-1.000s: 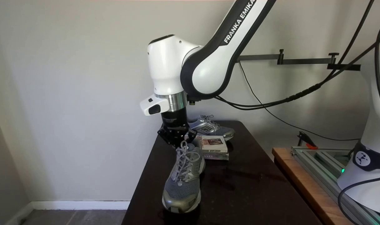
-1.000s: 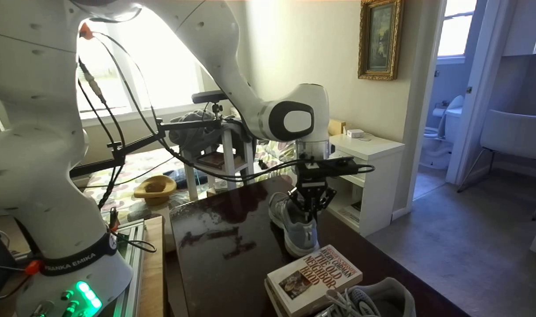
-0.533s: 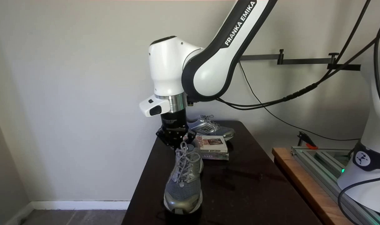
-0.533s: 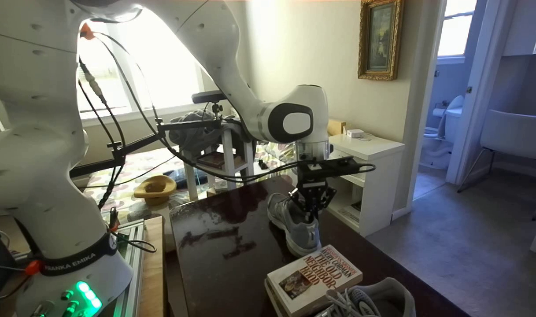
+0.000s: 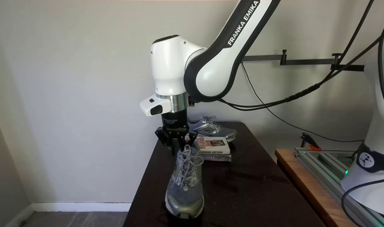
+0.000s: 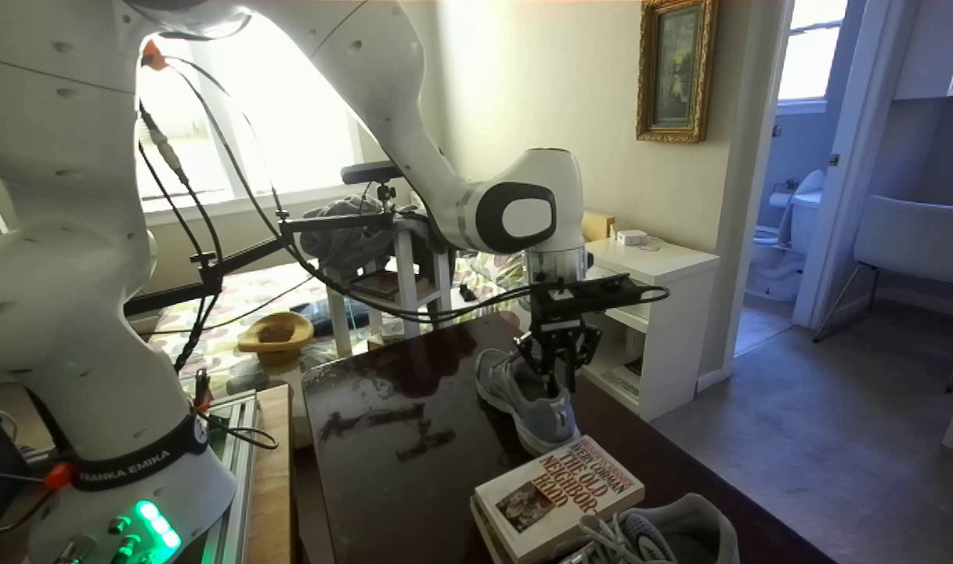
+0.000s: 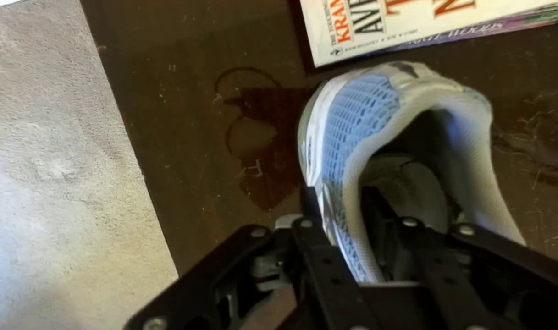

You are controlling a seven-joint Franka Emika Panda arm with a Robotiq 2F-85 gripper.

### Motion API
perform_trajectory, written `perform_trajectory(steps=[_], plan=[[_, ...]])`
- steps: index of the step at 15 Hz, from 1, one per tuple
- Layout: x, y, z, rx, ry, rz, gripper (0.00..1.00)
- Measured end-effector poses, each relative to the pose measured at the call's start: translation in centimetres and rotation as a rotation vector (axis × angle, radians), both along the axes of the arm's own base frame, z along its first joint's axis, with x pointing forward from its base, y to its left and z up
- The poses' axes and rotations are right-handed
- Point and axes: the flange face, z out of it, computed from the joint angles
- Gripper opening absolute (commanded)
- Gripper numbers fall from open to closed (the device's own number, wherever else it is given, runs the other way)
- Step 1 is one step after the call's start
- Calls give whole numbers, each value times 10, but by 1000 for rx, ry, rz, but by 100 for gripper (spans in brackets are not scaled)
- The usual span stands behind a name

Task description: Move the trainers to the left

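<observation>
The bed [image 6: 249, 291], gilt-framed picture [image 6: 676, 70] and toilet [image 6: 803, 233] show a home.

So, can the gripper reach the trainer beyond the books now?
Probably not: the gripper straddles one side of the near trainer, and the books lie between that and the far trainer. Lifting clear seems wise.

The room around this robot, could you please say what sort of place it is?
Probably a bedroom in a home: there is what looks like a bed, a framed picture, and a toilet next door.
</observation>
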Motion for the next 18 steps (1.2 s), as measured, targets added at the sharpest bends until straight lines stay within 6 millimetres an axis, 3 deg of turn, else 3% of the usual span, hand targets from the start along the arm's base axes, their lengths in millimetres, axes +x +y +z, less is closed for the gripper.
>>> perform_trajectory(steps=[3, 6, 12, 18], plan=[[2, -5, 20, -6, -48, -76, 82], [-1, -22, 49, -19, -99, -231, 100], [-22, -87, 86, -55, -115, -562, 100], [-49, -145, 86, -72, -96, -885, 100]])
